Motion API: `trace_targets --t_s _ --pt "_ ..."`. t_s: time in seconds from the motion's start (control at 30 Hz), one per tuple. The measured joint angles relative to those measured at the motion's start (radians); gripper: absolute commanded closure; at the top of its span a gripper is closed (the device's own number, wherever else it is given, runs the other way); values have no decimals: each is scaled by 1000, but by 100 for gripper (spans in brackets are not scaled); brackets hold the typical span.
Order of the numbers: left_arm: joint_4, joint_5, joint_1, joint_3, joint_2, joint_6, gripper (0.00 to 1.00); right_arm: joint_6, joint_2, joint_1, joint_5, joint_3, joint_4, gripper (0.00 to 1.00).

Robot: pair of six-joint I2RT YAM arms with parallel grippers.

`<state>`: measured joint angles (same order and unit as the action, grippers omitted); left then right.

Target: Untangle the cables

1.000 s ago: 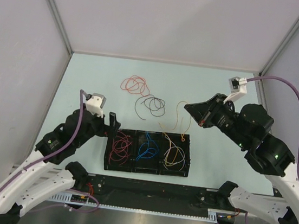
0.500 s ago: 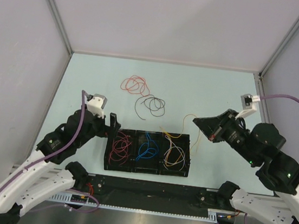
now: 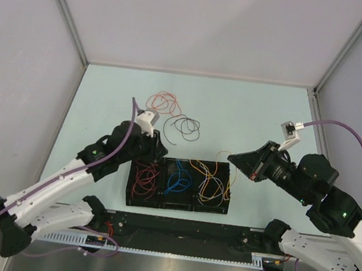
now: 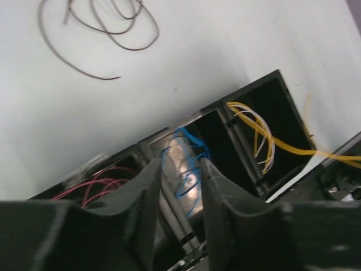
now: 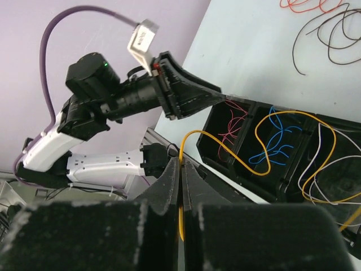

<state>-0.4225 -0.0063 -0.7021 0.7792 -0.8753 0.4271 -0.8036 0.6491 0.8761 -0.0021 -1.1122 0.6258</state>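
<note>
Right end effector (image 5: pixel 180 165): clenched on the yellow cable (image 5: pixel 197 132), pinched just at the fingertips and hanging over the right end of the tray (image 3: pixel 176 207).
Left end effector (image 4: pixel 180 169): released, jaws apart with nothing between them, poised over the tray's far edge near the middle bay; the blue cable (image 3: pixel 177 177) shows through the gap.
Change, right arm: a second ago it held the yellow cable out over the bare tabletop (image 3: pixel 250 111), well beyond the tray; it has since drawn in only slightly, and the cable still drapes across the right bay.
Change, left arm: it sat to the left of the tray and has swung to the right, above it.
Meaning for the task: the yellow cable looks freed from the others and close to being laid with its like, so this sort seems nearly done.
Count, arms: two.
Count, tray: one, with three bays.
Count, in the tray: one red cable (image 3: pixel 144 176) coil in the left bay, the blue one in the middle, and yellow with pale strands (image 5: pixel 318 141) in the right; I cannot count those strands apart.
Count, loose on the tabletop: two, an orange-red cable (image 3: pixel 162 101) and a brown cable (image 3: pixel 183 126), touching each other, beyond the tray.
</note>
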Motion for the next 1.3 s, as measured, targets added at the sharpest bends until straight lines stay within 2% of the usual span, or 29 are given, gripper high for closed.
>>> trace_targets --t_s 0.17,0.5,1.03,1.3 --pt "100 14 -64 40 -156 64 75 0 -8 2 -3 0 3 100" --pt "216 14 -222 158 -414 154 77 0 -20 5 -3 0 6 100" --pt "276 -13 -338 129 -458 231 80 3 -49 5 53 0 8 100" --pt "382 -10 -410 128 -594 292 84 3 -26 5 73 0 0 100"
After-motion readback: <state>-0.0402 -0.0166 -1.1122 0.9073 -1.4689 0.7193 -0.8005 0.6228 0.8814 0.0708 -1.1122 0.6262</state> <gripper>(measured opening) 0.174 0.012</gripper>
